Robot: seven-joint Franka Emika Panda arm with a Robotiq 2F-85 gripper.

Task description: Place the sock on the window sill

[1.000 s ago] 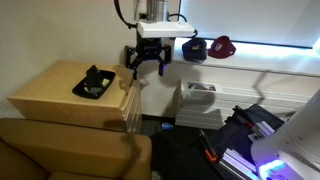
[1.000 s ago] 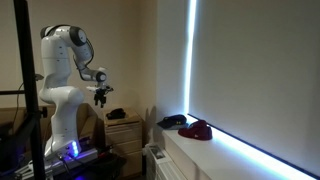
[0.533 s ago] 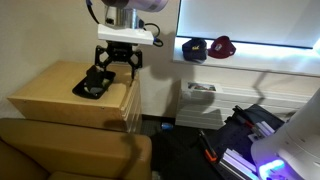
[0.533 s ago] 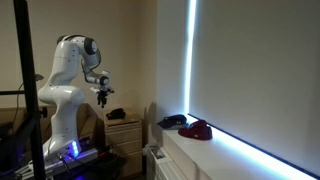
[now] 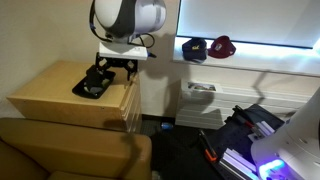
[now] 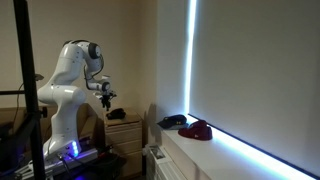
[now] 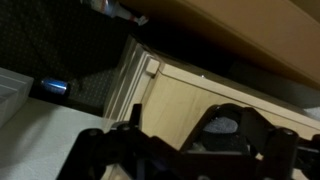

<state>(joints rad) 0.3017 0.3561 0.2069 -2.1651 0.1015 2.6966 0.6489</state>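
The dark sock [image 5: 92,84] lies in a heap on top of the light wooden cabinet [image 5: 50,92]; it also shows in an exterior view [image 6: 117,114] and in the wrist view [image 7: 222,124]. My gripper [image 5: 110,72] is open and empty, hanging just above the sock's right side, not touching it. It also shows in an exterior view [image 6: 106,94], and its dark fingers fill the bottom of the wrist view [image 7: 180,155]. The white window sill [image 5: 270,57] runs along the wall to the right, and in an exterior view [image 6: 235,152] under the bright window.
A dark cap [image 5: 194,48] and a red cap [image 5: 222,45] lie on the sill, also visible in an exterior view [image 6: 172,121] [image 6: 198,130]. A brown sofa [image 5: 60,150] stands in front of the cabinet. Equipment [image 5: 250,135] clutters the floor at the right.
The arm has swung from beside the sill over to the cabinet and lowered; the gripper now hangs over the sock, still open.
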